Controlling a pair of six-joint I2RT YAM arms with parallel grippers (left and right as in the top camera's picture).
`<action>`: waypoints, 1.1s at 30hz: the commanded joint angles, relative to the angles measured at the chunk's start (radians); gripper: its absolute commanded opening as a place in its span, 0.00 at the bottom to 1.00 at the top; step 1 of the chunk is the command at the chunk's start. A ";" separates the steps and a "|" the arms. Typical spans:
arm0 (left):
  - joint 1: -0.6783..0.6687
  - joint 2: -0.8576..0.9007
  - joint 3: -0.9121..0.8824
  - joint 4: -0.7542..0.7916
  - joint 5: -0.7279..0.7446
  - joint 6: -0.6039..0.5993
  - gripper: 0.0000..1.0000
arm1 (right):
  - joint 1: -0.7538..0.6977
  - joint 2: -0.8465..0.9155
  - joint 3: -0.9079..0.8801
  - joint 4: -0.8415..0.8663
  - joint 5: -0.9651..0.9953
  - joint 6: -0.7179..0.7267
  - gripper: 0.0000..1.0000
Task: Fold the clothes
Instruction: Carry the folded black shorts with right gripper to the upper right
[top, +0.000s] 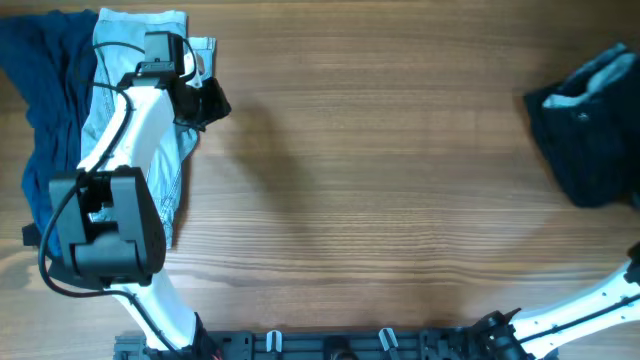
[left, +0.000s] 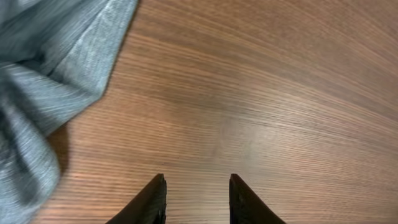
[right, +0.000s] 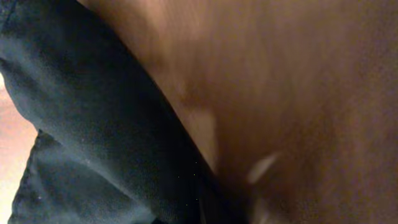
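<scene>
Jeans (top: 130, 30), pale denim, heaped far left beside navy garment (top: 40, 80); black shorts (top: 590, 140) far right. Left gripper (left: 198, 182): jaws parted, empty, over bare table (left: 280, 93) near the denim. Right gripper: blurred, jaws shut. Risk: closing here misses cloth, or snags one layer and bunches it.

No writing, label, brand, number or sign can be read in any view. The pale blue denim jeans (top: 180, 172) at the far left corner of the brown wooden bench (top: 380, 150) show no legible mark. Neither do the black shorts with a light grey waistband (top: 590, 130) at the far right edge. The right wrist view is too blurred to tell.
</scene>
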 joint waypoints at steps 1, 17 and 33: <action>-0.014 0.001 -0.005 0.023 -0.013 -0.009 0.32 | -0.056 0.026 -0.015 0.044 0.132 0.053 0.13; -0.019 0.001 -0.005 0.019 -0.013 -0.009 0.32 | 0.116 0.023 -0.016 -0.255 0.040 -0.589 0.36; -0.019 0.001 -0.005 -0.003 -0.013 -0.008 0.31 | 0.478 0.023 -0.016 -0.195 0.151 -0.700 0.08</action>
